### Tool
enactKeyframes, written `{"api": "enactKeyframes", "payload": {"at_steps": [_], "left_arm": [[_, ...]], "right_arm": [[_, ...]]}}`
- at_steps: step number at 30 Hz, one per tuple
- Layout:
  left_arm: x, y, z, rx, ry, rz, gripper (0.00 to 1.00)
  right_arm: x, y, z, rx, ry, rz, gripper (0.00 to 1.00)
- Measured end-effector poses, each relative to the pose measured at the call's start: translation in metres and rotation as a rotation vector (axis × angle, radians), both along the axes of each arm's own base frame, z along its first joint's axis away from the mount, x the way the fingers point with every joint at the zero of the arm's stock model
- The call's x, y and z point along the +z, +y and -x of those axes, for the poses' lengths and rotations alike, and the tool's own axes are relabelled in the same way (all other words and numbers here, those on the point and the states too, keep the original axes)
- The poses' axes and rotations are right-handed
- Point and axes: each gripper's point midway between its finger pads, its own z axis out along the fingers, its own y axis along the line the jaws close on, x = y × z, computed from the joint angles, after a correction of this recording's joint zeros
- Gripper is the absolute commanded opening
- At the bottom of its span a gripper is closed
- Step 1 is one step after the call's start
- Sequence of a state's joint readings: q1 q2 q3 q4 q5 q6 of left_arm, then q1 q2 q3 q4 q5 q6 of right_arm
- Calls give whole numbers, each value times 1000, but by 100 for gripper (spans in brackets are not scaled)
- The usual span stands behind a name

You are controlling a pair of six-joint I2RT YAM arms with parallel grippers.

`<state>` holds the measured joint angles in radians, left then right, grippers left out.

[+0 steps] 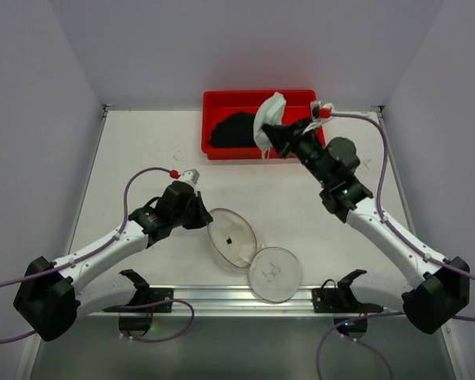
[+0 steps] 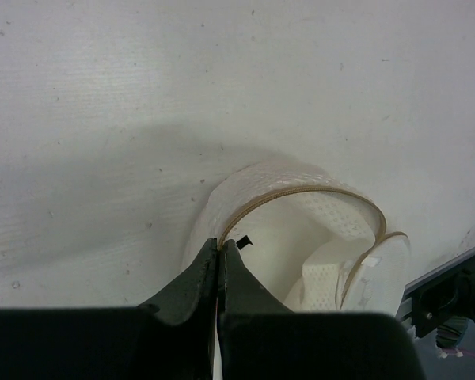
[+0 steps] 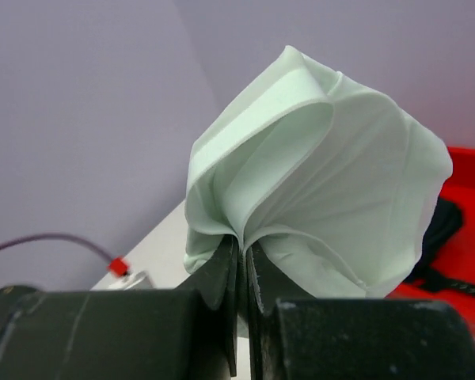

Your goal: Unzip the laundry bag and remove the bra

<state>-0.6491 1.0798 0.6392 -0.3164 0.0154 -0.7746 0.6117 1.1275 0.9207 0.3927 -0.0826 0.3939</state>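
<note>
white table [image 1: 142, 150]: red tray [image 1: 222, 99] holds the bra [image 1: 233, 131], laundry bag [image 1: 231, 237] lies unzipped.

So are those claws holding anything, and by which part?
The right gripper pinches the pale cup by its bunched edge; the left gripper, the laundry bag by its zipper rim.

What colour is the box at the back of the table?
The tray is bright red, best seen in the top external view.

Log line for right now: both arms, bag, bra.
left fingers: shut on rim of round whitish mesh laundry bag, unzipped | right fingers: shut on pale dome-shaped cup, raised | black fabric bra: in red rectangular tray
</note>
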Motion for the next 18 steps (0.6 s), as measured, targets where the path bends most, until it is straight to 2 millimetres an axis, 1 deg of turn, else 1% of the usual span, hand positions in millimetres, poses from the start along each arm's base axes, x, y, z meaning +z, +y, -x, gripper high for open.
{"api": "enactKeyframes", "payload": {"at_steps": [1,2,4,6,7,9,10,12,13,14,16,18], "left_arm": [[-1,1,0,2,2,-4,0],[-2,1,-1,5,4,-9,0],[-4,2,-1,8,11,-18,0],[-5,3,-2,12,11,-24,0],[-6,3,-2,14,11,-26,0],[-6,4,-2,18,11,-31,0],[-6,5,-2,21,10,-35,0],[-7,6,-3,24,6,-43,0],[-7,7,-4,25,5,-48,0],[-7,8,-4,28,5,-53,0],[-9,9,-5,33,6,-61,0],[-12,9,-5,34,14,-71,0]], "right_arm": [[6,-7,-11,-22,-7,8,0],[13,-18,-27,-51,-14,16,0],[27,-36,-61,-98,-19,37,0],[35,-51,-95,-133,-16,58,0],[35,-57,-112,-146,-8,70,0],[26,-67,-142,-172,26,96,0],[19,-70,-159,-182,47,112,0],[-9,-73,-193,-196,129,160,0],[-19,-76,-207,-206,159,176,0],[-35,-77,-222,-211,199,199,0],[-73,-78,-249,-223,289,245,0],[-118,-81,-265,-243,384,297,0]]}}
